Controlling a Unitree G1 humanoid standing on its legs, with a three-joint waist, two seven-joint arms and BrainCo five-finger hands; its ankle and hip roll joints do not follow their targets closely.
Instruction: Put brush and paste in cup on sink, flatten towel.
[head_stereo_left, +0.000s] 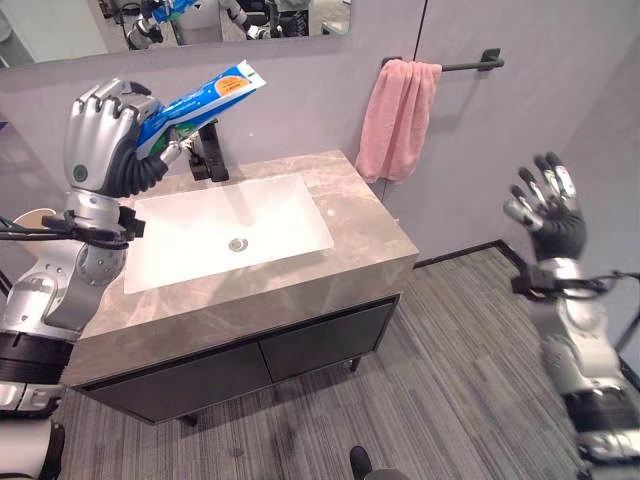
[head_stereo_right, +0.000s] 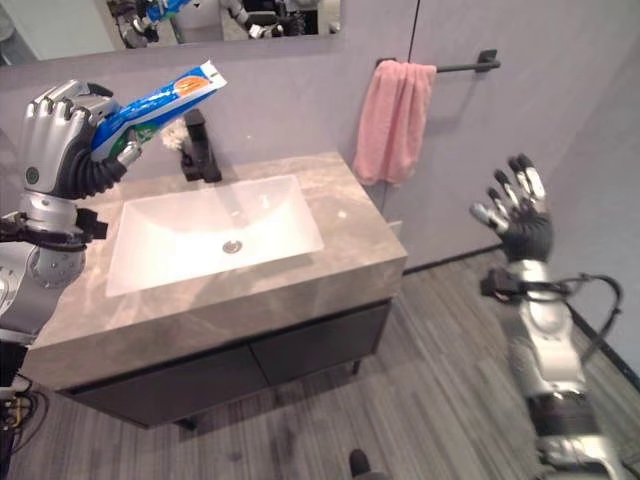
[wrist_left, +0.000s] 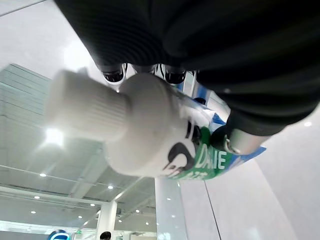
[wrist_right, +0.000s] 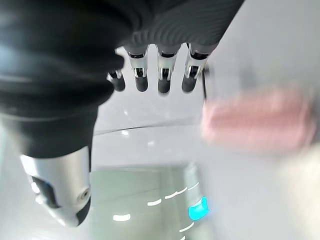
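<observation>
While the left robot hand (head_stereo_left: 105, 140) grips the toothpaste tube (head_stereo_left: 205, 97), hiding its cap end, the right robot hand (head_stereo_left: 545, 205) hangs spread, empty.

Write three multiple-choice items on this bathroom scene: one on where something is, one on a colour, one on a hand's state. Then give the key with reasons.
1. Where is the toothpaste tube?
A. lying in the basin
B. held up in the left hand
C. on the floor

2. What colour is the towel on the wall bar?
A. pink
B. green
C. white

3. How is the right hand?
A. clenched round the towel
B. pressing the counter
C. open in the air, holding nothing

Key: 1 B, the left hand's fingers curl round the tube above the counter's back left corner. 2 A, pink cloth hangs bunched at the bar's left end. 3 C, its fingers are spread, clear of the towel and counter.
</observation>
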